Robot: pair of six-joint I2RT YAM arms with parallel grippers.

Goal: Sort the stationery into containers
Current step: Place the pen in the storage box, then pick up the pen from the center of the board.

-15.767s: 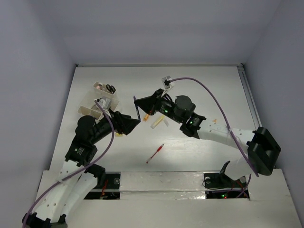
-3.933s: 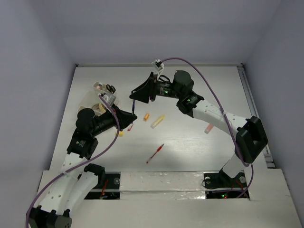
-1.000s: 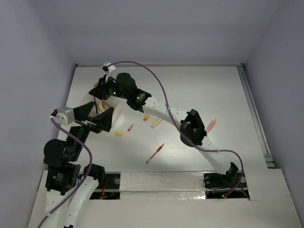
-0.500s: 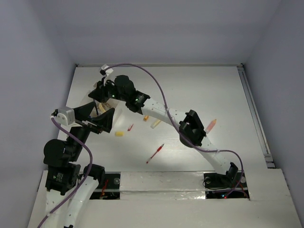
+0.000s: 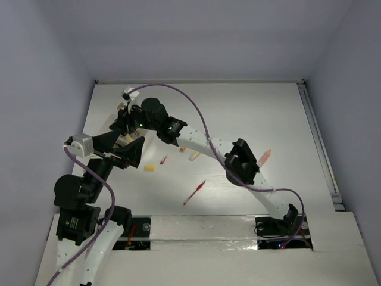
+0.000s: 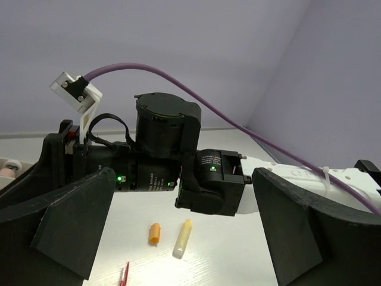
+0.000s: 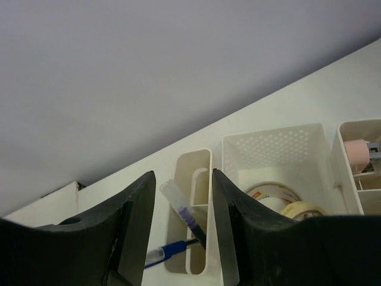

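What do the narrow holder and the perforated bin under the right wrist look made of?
Holder: probably moulded plastic, off-white, smooth, with rounded thin walls. Bin: seemingly the same whitish plastic, matte; its back wall is dotted with small holes.

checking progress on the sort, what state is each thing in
left gripper: open, empty
right gripper: open, either side of the blue pen
blue pen: leaning in the narrow tray, not gripped
tape rolls: lying in the basket
red pen: loose on the table
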